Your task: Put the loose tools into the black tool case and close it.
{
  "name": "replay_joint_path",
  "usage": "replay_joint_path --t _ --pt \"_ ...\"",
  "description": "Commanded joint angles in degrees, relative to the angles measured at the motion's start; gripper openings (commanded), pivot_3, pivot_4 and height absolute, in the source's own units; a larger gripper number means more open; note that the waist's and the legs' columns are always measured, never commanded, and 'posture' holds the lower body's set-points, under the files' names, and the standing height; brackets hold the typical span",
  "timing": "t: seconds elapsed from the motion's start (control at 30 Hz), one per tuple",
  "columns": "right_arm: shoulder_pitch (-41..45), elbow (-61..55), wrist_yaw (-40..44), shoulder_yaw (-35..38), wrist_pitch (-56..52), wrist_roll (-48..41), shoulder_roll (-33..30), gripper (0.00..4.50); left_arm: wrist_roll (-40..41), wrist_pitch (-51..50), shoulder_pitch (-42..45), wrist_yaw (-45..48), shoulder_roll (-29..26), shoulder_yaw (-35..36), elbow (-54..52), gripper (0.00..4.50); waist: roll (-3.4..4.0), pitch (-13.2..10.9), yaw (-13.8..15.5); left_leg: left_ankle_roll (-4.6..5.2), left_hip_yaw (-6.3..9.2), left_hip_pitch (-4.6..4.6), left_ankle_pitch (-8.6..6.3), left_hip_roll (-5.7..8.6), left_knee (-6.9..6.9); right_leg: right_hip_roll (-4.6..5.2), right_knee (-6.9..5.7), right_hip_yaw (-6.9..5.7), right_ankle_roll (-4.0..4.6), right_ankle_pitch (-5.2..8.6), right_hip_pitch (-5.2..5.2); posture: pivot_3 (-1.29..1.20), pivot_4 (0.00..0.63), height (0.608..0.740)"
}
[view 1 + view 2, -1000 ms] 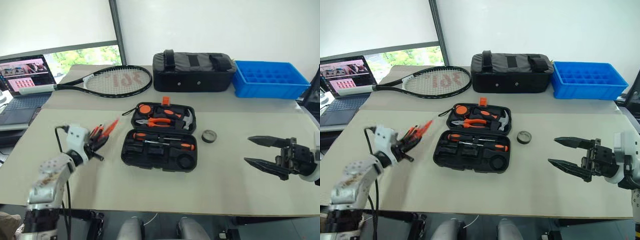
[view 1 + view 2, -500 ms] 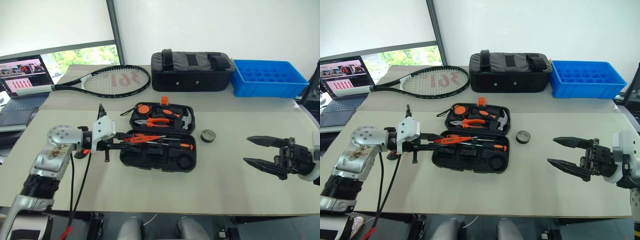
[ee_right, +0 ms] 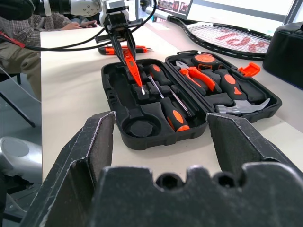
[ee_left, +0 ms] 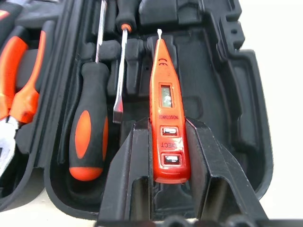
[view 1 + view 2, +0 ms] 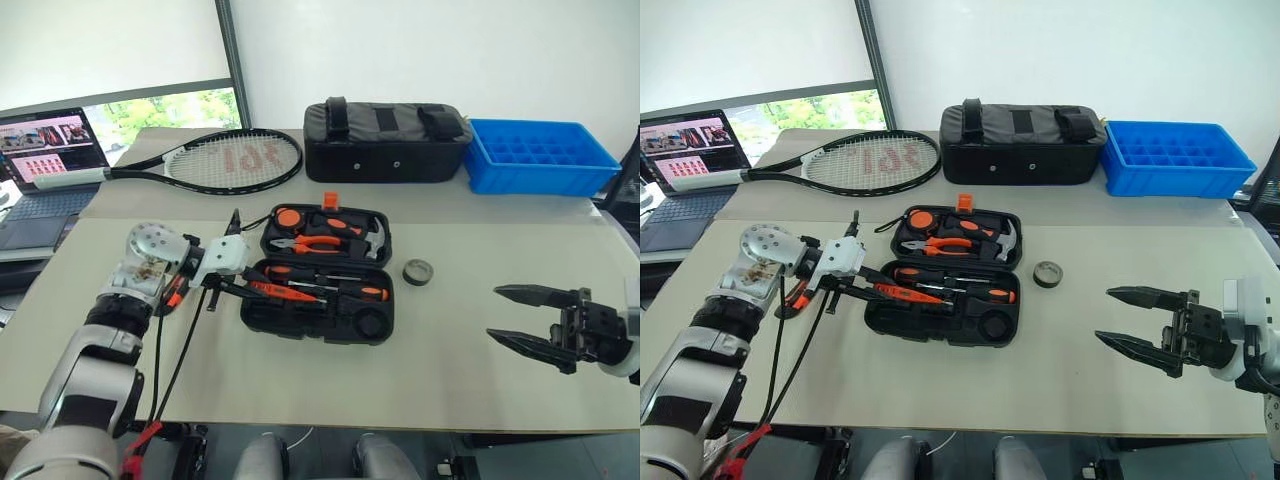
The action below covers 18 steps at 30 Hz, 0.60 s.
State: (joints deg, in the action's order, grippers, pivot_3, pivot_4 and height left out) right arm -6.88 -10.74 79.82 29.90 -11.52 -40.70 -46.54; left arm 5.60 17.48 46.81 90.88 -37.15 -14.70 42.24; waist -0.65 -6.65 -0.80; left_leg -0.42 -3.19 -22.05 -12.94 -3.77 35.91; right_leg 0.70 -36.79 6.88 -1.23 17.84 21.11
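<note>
Two grippers showing; left gripper (image 4: 166, 189) pinches an orange tester pen (image 4: 164, 109) over the open tool case (image 5: 318, 272) mid-frame; right gripper (image 5: 518, 315) sits lower right, fingers spread wide, holding nothing; tape roll (image 5: 418, 271) lies just right of the case.

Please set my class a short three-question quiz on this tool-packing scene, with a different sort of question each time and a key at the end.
1. True or false: the case is closed.
2. What is the left gripper holding over the case? A) a spanner B) an orange tester C) a brush
3. Fill in: the tape roll lies on the table, on the robot's ___ side of the case.

Key: 1 false; 2 B; 3 right.
</note>
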Motion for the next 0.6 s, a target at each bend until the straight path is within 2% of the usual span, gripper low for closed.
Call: replay_joint_path --t 0.03,0.6 --pt "-0.4 -1.9 -0.1 1.9 1.6 -1.0 -0.1 3.60 -1.7 2.7 2.5 -0.1 0.3 0.3 3.1 0.48 -0.01 0.0 0.0 0.00 0.01 0.00 0.00 0.00 0.00 0.00 0.00 0.00 0.00 0.00 0.00 0.00 0.150 0.707" --pt "-0.7 -2.1 -0.6 1.0 2.4 -1.0 0.1 3.60 -5.9 2.6 3.7 -0.7 1.1 -0.7 6.9 0.48 0.02 0.0 -0.1 0.00 0.02 0.05 0.00 -0.02 0.03 -0.05 -0.13 0.03 -0.08 0.04 -0.01 0.00 0.150 0.707"
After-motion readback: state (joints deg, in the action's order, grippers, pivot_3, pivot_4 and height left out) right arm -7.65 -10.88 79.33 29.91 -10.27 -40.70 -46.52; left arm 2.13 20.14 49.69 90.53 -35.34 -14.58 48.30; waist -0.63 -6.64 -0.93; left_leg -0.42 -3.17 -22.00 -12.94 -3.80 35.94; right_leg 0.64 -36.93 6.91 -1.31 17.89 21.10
